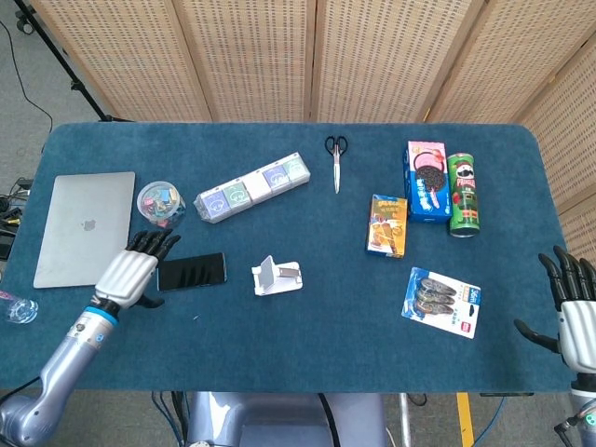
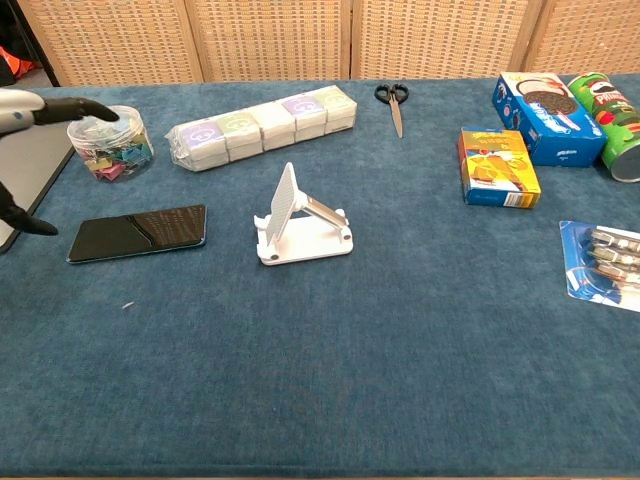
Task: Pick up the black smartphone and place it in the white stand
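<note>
Surface: dark blue cloth. Smartphone: glossy black. Stand: white. My left hand: silver back, black fingers. Laptop: silver. Scissors: black handles. Can: green.

The black smartphone lies flat, screen up, on the blue cloth, long side running left to right, glossy glass catching reflections. The white stand sits to its right, apart from it, base flat, its back plate tilted up, cradle empty.
</note>
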Robot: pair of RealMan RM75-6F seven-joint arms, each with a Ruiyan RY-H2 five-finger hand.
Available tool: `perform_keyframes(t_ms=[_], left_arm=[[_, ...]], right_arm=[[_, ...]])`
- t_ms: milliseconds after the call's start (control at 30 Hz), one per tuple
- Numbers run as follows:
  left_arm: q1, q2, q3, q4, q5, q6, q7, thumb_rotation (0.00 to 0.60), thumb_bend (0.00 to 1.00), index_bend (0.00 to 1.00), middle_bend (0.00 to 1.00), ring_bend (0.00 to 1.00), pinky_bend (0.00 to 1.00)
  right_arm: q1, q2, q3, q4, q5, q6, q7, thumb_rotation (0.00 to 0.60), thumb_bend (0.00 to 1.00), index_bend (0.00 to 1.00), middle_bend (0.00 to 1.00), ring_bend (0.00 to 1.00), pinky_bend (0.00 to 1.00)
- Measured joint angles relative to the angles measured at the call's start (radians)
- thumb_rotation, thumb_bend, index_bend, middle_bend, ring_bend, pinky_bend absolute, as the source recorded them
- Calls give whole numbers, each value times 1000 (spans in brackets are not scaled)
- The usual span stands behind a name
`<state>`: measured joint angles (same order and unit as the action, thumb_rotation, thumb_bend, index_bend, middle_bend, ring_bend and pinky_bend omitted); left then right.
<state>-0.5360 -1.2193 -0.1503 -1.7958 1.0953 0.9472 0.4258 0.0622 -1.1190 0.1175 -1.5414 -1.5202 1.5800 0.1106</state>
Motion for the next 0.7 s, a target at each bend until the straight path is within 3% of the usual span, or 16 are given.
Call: perform_keyframes(t_ms=[400,567,700], left_arm=[[-140,-183,-15,135,-249,-41,114,600,0,0,0,0,0],[-172,-220,-15,194,-293,-42,121,600,0,15,0,0,13],[-182,-251,-8,237,-302,-47,101,600,0,66,0,0,83]], right_arm=[[0,20,-3,2,5,-15,56,600,0,0,0,0,0],[0,23,-3,1,13,-23,61,600,0,0,0,0,0],[2,25,-2,1,19,-30,66,600,0,0,0,0,0]])
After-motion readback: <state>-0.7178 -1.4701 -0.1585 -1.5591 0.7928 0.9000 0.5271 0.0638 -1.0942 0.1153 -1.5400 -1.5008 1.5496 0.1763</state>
